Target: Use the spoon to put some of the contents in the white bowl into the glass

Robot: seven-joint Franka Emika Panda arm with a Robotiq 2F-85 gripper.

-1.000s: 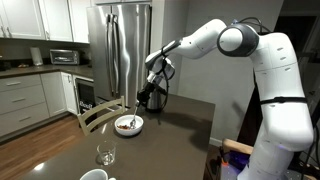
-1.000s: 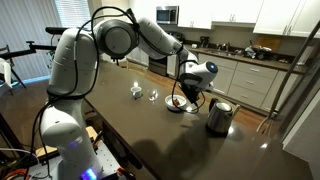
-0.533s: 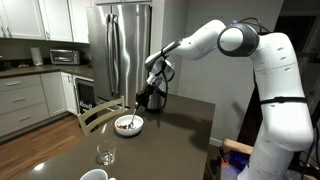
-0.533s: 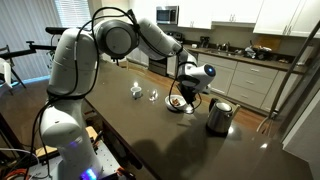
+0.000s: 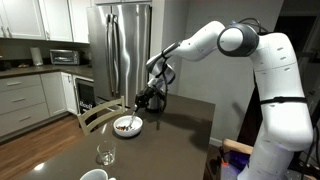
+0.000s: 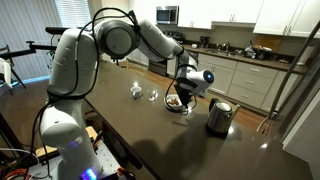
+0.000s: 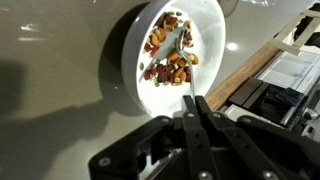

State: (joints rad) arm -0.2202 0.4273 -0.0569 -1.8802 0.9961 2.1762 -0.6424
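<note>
Claw (image 7: 193, 102) grips the spoon (image 7: 181, 66), its tip in the contents (image 7: 160, 45) (brownish bits) of the white bowl (image 7: 136, 82) below.

Gripper (image 5: 141, 104) compared with one second earlier: we see it shifted slightly and closer over the white bowl (image 5: 128, 129). In both exterior views the spoon (image 7: 184, 72) it clamps has moved with it, its tip still among the contents (image 7: 160, 45).
</note>
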